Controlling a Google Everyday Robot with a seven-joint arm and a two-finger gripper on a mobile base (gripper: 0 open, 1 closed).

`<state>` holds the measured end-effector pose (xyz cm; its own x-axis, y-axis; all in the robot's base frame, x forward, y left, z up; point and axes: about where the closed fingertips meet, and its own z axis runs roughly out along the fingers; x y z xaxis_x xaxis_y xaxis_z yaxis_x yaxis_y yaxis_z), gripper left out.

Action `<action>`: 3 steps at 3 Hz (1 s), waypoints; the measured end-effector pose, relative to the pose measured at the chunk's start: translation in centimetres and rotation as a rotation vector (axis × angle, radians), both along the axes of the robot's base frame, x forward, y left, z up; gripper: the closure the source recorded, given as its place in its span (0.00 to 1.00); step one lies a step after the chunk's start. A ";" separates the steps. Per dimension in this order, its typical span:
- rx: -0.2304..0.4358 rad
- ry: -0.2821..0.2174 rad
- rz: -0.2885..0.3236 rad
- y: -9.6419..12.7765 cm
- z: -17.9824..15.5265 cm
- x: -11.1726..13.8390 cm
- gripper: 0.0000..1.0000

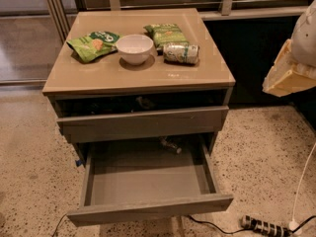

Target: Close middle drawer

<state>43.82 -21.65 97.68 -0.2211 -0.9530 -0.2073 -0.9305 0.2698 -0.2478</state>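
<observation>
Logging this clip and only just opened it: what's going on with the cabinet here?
A robot is meant to shut the middle drawer, which is pulled far out. The claw hangs at the right edge of the view, about level with the cabinet top, apart from the drawer and touching nothing. On the top sit a green snack bag, a bowl, a second bag and a can. The closing push has not begun.

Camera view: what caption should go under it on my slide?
Middle drawer gapes open under the snack-topped cabinet while the gripper hangs at the right edge.
</observation>
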 end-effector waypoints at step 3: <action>0.048 -0.115 -0.050 2.5 -4.7 -1.5 1.00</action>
